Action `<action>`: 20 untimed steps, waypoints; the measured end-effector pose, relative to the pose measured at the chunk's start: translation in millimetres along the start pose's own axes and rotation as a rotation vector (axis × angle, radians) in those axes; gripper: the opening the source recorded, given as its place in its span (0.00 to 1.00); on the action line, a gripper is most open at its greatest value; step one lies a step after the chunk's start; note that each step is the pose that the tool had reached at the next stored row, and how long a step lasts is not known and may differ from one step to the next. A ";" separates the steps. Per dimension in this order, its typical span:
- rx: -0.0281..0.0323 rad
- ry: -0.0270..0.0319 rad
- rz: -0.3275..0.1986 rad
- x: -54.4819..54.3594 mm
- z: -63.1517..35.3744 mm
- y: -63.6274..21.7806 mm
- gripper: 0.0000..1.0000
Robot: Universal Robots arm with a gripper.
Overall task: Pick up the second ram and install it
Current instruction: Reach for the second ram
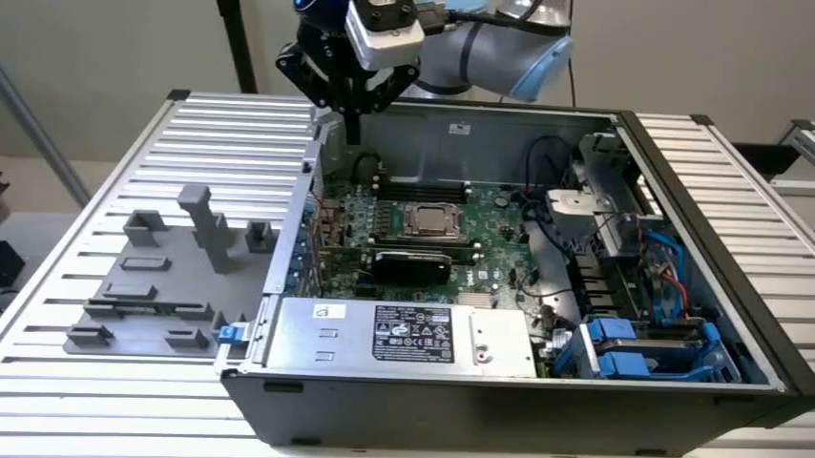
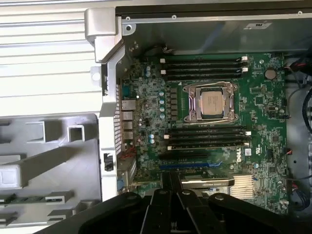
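Note:
My gripper point(image 1: 353, 126) hangs above the far corner of the open computer case point(image 1: 421, 401), on the exterior view's left, with its dark fingers point(image 2: 163, 204) pressed together and nothing between them. Below it lies the green motherboard point(image 2: 263, 97) with the processor socket point(image 2: 210, 101) and black memory slots point(image 2: 204, 63) on either side of it. A thin greenish strip point(image 2: 36, 198) that looks like the second ram lies in a slot of the grey fixture point(image 1: 140, 286) outside the case, well apart from the gripper.
The case's metal wall point(image 2: 109, 112) stands between the fixture and the motherboard. Upright grey fixture blocks point(image 1: 204, 224) rise beside the case. A power supply point(image 1: 395, 334) fills the case's near side, and blue drive brackets point(image 1: 637, 348) and cables sit at the exterior view's right.

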State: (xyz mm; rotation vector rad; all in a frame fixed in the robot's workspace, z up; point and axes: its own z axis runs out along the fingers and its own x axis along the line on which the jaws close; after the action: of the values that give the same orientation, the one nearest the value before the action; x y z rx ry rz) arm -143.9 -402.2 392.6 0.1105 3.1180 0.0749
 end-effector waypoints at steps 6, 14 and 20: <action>0.0000 -0.0001 0.000 27.1 -0.8 -6.3 0.00; 0.0031 -0.0004 0.000 62.7 -2.0 -17.4 0.00; 0.0048 -0.0006 0.000 89.3 -2.7 -26.3 0.00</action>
State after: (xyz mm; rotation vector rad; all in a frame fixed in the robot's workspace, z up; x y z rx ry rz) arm -234.9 -422.2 392.3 0.1103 3.1178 0.0674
